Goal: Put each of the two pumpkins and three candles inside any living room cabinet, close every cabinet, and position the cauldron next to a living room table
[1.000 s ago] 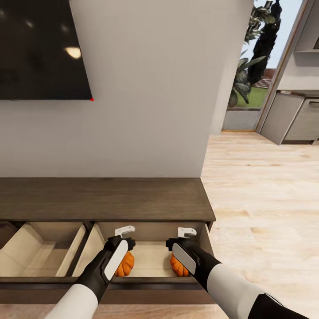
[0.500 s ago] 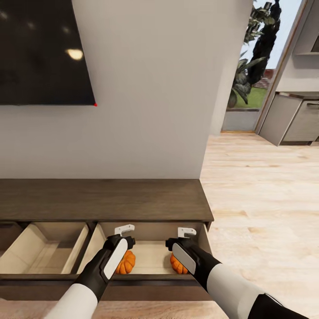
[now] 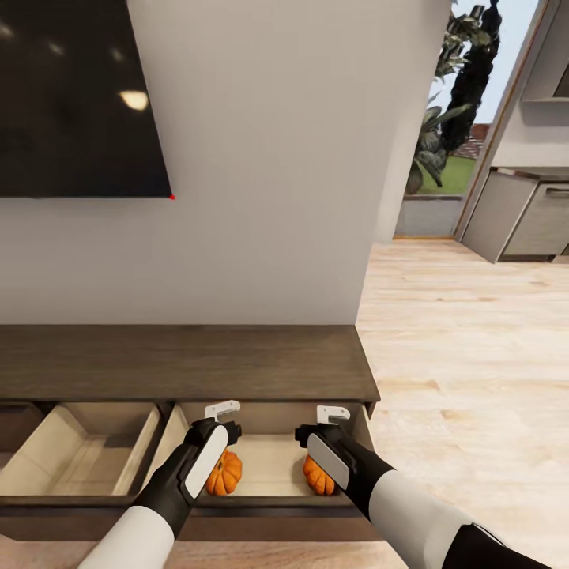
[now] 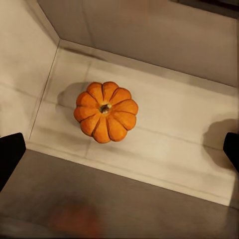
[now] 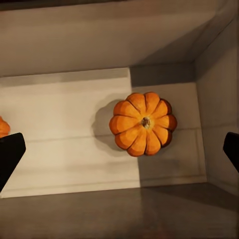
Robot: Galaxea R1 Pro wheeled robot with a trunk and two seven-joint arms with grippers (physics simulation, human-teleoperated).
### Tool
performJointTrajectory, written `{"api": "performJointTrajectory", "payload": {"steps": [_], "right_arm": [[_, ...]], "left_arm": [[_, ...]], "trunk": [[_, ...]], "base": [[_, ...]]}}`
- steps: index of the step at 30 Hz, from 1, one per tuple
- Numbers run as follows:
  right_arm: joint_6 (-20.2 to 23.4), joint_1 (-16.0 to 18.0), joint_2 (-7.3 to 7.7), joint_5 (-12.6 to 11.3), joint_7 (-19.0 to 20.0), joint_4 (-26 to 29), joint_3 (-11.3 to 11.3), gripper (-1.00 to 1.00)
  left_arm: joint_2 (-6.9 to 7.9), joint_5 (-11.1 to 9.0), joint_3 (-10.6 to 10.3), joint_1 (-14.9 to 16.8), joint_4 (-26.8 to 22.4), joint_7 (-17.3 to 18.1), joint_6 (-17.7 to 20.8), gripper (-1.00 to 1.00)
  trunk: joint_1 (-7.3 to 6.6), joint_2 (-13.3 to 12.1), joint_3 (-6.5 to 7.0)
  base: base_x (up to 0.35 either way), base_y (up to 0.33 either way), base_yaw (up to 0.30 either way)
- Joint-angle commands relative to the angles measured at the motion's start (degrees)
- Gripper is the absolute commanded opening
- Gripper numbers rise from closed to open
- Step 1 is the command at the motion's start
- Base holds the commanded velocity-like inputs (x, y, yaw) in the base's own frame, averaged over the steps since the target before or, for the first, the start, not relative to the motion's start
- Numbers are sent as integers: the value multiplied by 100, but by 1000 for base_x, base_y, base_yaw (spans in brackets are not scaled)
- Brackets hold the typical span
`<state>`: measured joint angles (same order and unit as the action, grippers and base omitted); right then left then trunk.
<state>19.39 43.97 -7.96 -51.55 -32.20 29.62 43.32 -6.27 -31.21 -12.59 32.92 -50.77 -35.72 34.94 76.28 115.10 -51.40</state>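
Nearest the camera in the head view, both arms reach down over the front of the cabinet (image 3: 190,359), whose two pale-lined drawers stand pulled out. The left end effector (image 3: 222,410) hangs above the left half of the right-hand drawer (image 3: 269,462), and the right end effector (image 3: 333,413) hangs above its right half.

Both end effectors are spread wide and hold nothing. In the left wrist view the two dark fingertips (image 4: 10,154) sit at opposite edges of the picture, well apart from the pumpkin (image 4: 106,111) lying between them on the drawer floor. The right wrist view shows the same: fingertips (image 5: 10,152) far apart, with the second pumpkin (image 5: 143,123) resting free on the beige floor, near the drawer's corner wall.

In the head view the left pumpkin (image 3: 225,476) sits just under the left arm and the other pumpkin (image 3: 318,475) is partly hidden by the right forearm. Both stand upright, stems up, well apart from each other in the one drawer.

The neighbouring drawer (image 3: 79,450) to the left is also open.

Beyond the cabinet top rises a pale wall with a dark screen (image 3: 75,99). Further right, light wood floor (image 3: 466,356) runs toward a doorway with greenery outside.
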Motion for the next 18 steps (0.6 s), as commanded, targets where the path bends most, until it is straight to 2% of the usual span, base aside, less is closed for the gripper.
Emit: {"api": "performJointTrajectory", "payload": {"steps": [1, 18], "right_arm": [[21, 7, 4, -31, -41, 10, 35, 100], [21, 6, 5, -31, -41, 71, 30, 100]], "left_arm": [[3, -61, -15, 3, -6, -58, 5, 100], [3, -61, -17, 3, -4, -57, 6, 100]], "trunk": [[-23, -39, 13], [-397, -721, 318]], "base": [[0, 0, 0], [0, 0, 0]]}}
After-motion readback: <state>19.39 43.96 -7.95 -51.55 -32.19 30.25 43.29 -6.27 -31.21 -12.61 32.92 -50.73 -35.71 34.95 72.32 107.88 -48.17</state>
